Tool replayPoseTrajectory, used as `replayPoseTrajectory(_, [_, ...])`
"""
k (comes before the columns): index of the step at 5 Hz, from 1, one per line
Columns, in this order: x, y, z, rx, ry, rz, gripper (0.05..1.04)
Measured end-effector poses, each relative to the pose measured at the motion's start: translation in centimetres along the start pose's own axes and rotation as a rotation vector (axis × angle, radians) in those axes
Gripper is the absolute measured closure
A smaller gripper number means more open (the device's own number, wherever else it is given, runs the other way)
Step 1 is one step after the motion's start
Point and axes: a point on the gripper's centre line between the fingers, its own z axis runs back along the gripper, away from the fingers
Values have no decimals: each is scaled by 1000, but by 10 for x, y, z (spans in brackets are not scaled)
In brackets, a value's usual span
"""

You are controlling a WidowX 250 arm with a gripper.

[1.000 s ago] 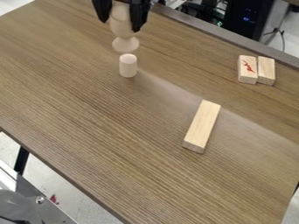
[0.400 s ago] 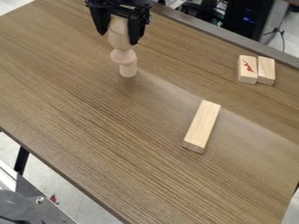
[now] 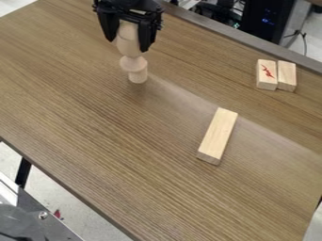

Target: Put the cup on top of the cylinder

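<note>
The claw (image 3: 128, 45), pinching the cup (image 3: 130, 50), is now slightly lower over the cylinder (image 3: 138, 77). Contact is unclear; verify seating before you release.

Brown wood-grained table (image 3: 132, 146), pale blocks (image 3: 217, 136), red scribble (image 3: 268, 71), black fingers (image 3: 148, 40)

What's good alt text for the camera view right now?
Black claw holding a pale cup upright, its foot overlapping the top of a short cylinder; contact is unclear. On the wood-grain table, a long block lies nearer the camera, two short blocks at right.
</note>
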Motion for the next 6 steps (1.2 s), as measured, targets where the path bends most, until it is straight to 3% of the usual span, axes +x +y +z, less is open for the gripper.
replayPoseTrajectory(6, [12, -2, -6, -2, 5, 10, 208])
